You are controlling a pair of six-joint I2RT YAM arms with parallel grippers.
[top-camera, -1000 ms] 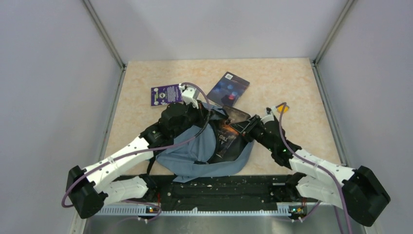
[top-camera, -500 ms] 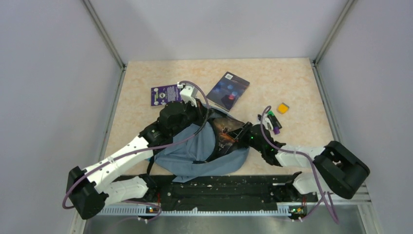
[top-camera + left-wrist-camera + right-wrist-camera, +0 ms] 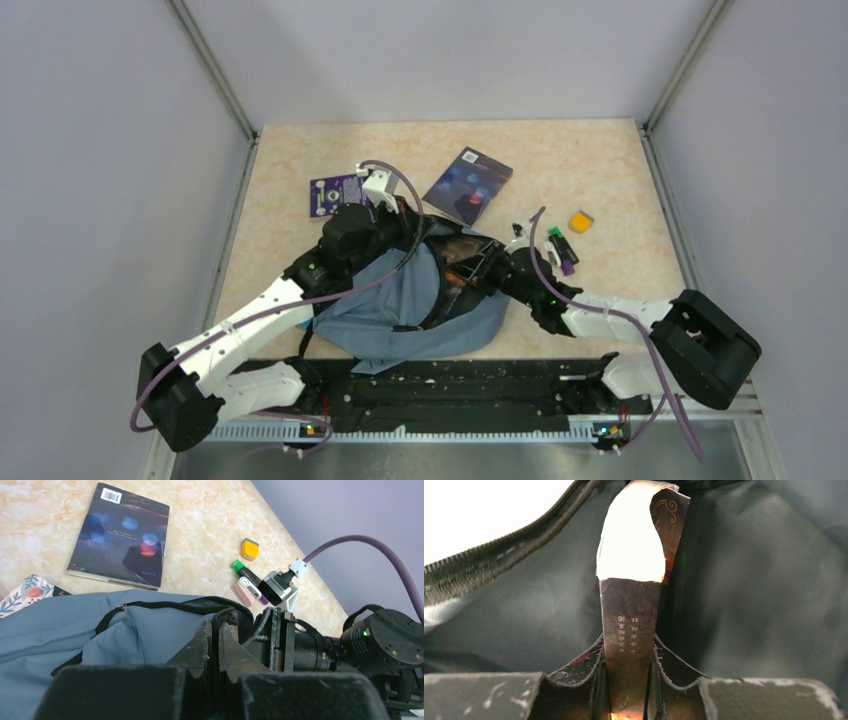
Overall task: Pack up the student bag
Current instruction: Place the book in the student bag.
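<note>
**Hidden and Unclear**

The grey-blue backpack (image 3: 400, 310) hides most of the dark book (image 3: 462, 278), and glare blanks the book's cover in the right wrist view. The left arm (image 3: 260, 310) covers the purple card's (image 3: 328, 193) 3 o'clock end. The orange piece (image 3: 580, 221) is too small to identify.

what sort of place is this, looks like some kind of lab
Most likely a robotics lab test cell: plain grey walls box in a marbled table, a left arm and right arm are bolted at its near edge, and a student bag and book lie staged on it.

Left pincer (image 3: 215, 630) seemingly pinches the student bag (image 3: 75, 625) rim; paperback (image 3: 122, 535) beyond
</note>
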